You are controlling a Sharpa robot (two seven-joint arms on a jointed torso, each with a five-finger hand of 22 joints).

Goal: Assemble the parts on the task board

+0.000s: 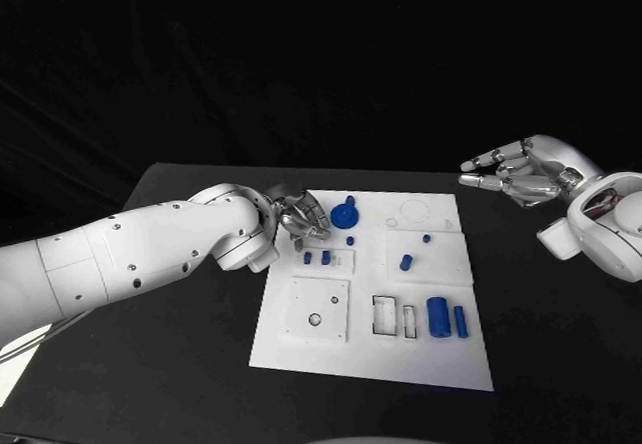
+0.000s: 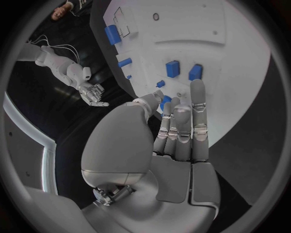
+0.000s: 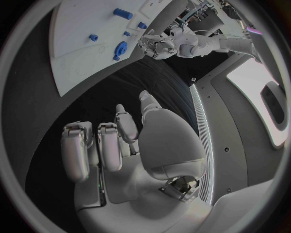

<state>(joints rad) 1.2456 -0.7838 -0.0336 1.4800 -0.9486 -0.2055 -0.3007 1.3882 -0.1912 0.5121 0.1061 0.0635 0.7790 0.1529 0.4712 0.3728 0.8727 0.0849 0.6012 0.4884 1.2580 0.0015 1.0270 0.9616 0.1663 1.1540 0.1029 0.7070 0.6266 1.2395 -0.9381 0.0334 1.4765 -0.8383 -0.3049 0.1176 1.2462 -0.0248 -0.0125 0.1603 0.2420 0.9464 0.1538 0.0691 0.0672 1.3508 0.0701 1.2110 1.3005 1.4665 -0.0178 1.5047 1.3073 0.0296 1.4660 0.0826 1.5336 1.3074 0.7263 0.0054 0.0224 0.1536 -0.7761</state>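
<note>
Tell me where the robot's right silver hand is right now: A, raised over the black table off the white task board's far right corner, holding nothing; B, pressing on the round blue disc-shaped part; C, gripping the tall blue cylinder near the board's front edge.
A: the right silver hand hangs over the black table beside the white task board, fingers curled and empty, while the left silver hand is the one by the round blue disc-shaped part.

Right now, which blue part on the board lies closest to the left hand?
The round blue disc part near the task board's far left corner, right beside the left hand. The other blue pieces lie nearer the robot or further right.
</note>
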